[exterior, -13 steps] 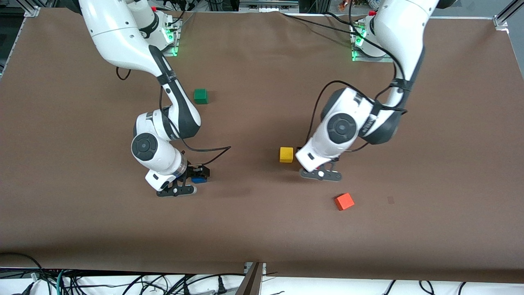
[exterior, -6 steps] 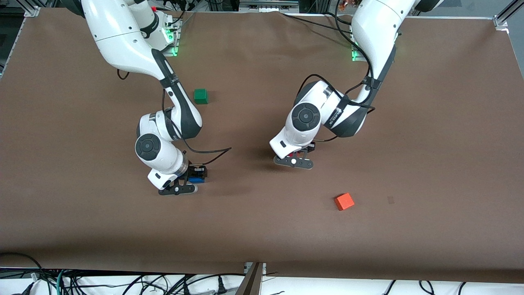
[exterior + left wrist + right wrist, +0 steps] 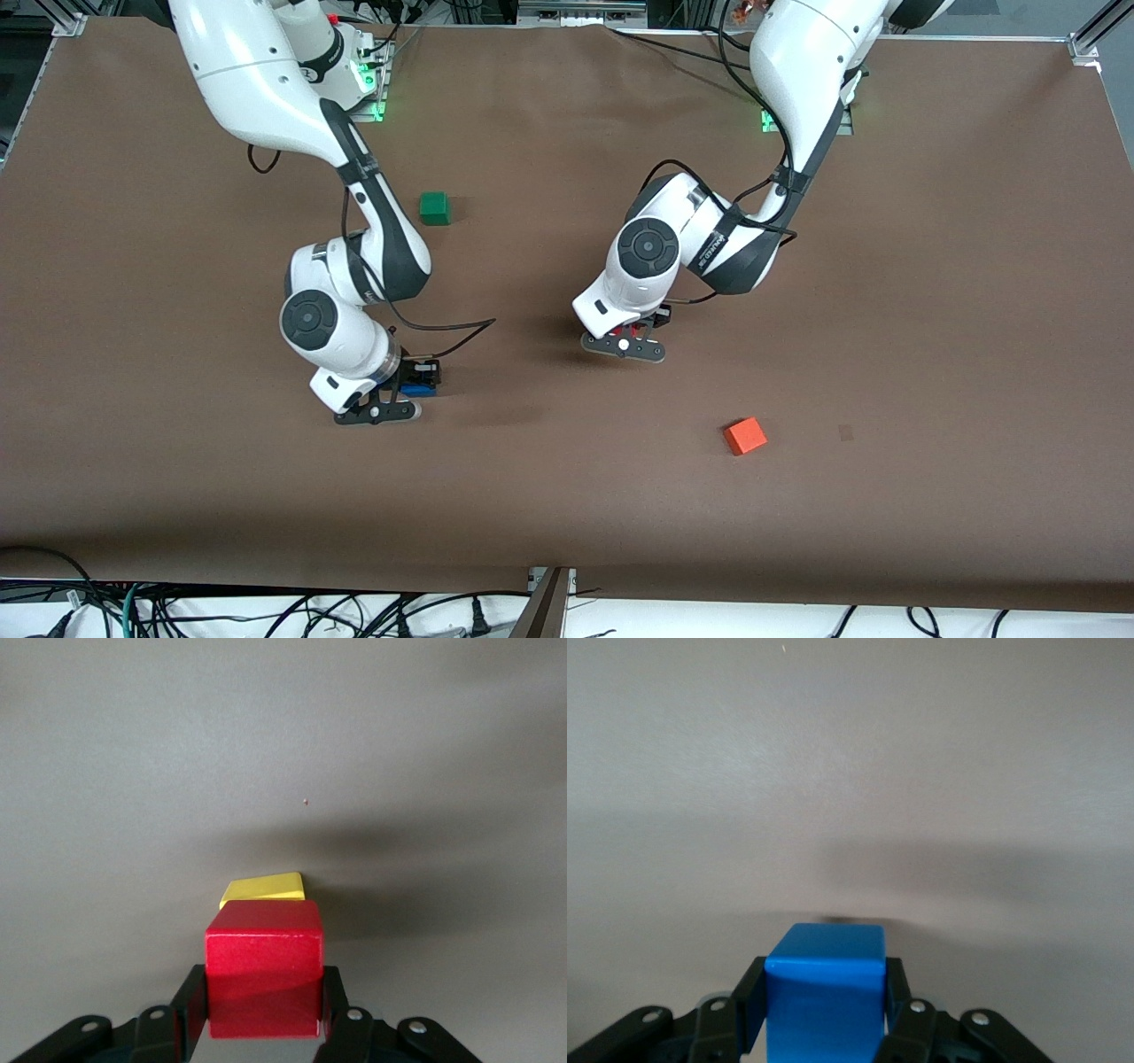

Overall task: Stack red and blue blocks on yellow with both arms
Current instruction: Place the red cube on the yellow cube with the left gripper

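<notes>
Left wrist view: fingers [image 3: 193,1010] clamp the red block [image 3: 264,967] on both sides; left gripper [image 3: 264,1028] holds it in the air directly over the yellow block [image 3: 264,889], w/ only a yellow edge showing. Right wrist view: right gripper [image 3: 824,1028] clenched on the blue block [image 3: 825,994], over bare table [image 3: 567,496] toward right arm's end. Green cube [image 3: 434,207] sits near the bases; orange-red cube [image 3: 745,435] lies nearer the front camera, toward left arm's end.

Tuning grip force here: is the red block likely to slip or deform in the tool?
Probably rigid: the red block keeps crisp, square edges between the left tool's fingers. Its matte faces suggest decent friction, so slipping seems unlikely. Flat sides mean it shouldn't roll once set on the yellow cube.
</notes>
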`<move>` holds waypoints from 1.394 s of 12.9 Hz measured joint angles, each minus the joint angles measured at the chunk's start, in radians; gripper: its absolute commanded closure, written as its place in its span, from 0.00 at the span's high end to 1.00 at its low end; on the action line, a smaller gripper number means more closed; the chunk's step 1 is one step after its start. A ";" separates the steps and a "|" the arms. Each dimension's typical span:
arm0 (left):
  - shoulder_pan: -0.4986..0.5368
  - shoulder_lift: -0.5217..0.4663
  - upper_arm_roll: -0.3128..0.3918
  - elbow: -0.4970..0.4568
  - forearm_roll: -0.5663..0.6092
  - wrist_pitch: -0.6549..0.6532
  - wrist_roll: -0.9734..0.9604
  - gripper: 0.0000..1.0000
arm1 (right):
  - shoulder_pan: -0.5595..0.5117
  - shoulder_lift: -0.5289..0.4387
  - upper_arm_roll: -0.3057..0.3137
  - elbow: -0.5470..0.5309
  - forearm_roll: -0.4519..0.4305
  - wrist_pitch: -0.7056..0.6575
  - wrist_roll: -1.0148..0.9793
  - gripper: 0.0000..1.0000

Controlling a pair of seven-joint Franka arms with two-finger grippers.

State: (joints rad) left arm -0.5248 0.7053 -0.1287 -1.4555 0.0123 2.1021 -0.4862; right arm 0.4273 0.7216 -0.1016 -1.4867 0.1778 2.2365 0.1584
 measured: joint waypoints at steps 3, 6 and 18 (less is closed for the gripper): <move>0.000 0.002 0.003 -0.001 0.000 0.001 0.000 0.09 | -0.022 -0.051 -0.005 0.080 0.000 -0.145 -0.001 0.40; 0.000 0.003 0.004 -0.006 0.000 0.001 0.000 0.09 | -0.035 -0.079 -0.005 0.159 0.000 -0.285 -0.001 0.41; 0.048 -0.065 0.028 0.048 0.000 -0.118 -0.071 1.00 | 0.032 -0.080 0.032 0.283 0.024 -0.370 0.239 0.41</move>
State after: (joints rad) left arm -0.4765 0.6404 -0.1008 -1.4071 0.0123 1.9841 -0.5573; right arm 0.4596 0.6418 -0.0700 -1.2034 0.2016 1.8662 0.3971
